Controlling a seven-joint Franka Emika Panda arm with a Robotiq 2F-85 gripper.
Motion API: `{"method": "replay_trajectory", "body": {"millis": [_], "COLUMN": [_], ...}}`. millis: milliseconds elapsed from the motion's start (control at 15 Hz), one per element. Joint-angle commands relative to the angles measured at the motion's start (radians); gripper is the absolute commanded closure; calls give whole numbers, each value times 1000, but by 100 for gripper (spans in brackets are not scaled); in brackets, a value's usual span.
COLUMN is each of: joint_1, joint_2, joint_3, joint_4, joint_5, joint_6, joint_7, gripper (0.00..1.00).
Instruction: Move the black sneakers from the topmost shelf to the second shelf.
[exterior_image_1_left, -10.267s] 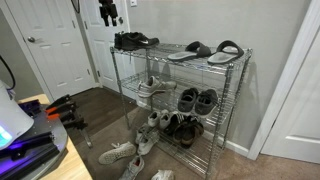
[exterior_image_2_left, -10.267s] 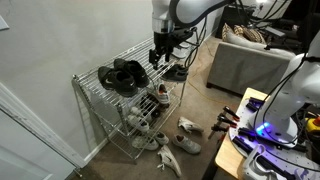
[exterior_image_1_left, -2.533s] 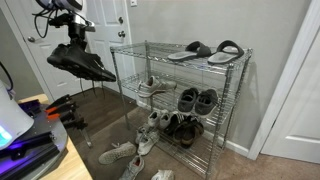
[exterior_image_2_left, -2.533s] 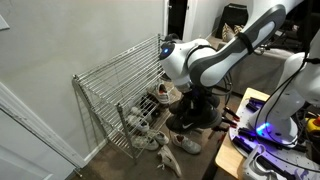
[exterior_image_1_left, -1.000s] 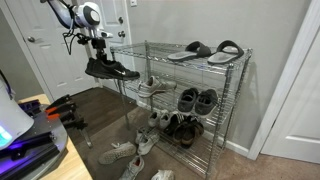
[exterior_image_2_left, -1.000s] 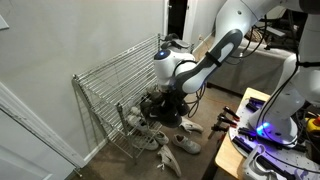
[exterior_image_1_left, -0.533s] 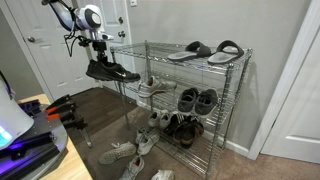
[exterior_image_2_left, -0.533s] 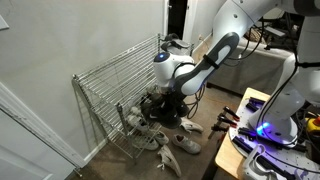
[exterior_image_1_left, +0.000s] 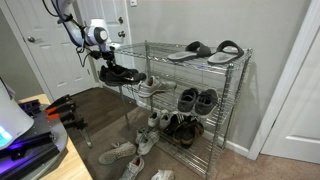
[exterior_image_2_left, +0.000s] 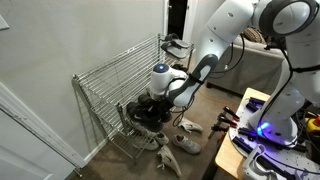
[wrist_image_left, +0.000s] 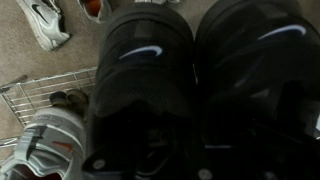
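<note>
The black sneakers (exterior_image_1_left: 120, 74) are a matched pair, side by side and roughly level, hanging in the air at the open end edge of the second shelf (exterior_image_1_left: 172, 105), just above its wire surface with toes pointing in along it. In the other exterior view (exterior_image_2_left: 148, 111) they show as a dark mass low at that same end. The wrist view (wrist_image_left: 140, 90) shows both uppers close up, each with a pale curved mark

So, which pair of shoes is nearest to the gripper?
The black sneakers, the pair the gripper holds at the end of the rack. The sandals lie on its top shelf and the white sneakers on the floor, both apart from it.
</note>
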Motion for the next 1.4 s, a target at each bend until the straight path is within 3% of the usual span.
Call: {"method": "replay_trajectory", "body": {"millis": [0, 267, 533, 1067, 1333], "joint_1": [133, 293, 379, 345, 329], "joint_2": [66, 170, 242, 345, 366], "joint_3": [-136, -297, -385, -438, -431], "joint_4": [43, 99, 151, 349, 374], "joint_5": [-29, 20, 105, 190, 194], "joint_6": [157, 261, 295, 264, 253], "joint_7": [78, 81, 72, 44, 37], "gripper": [95, 95, 94, 94, 94]}}
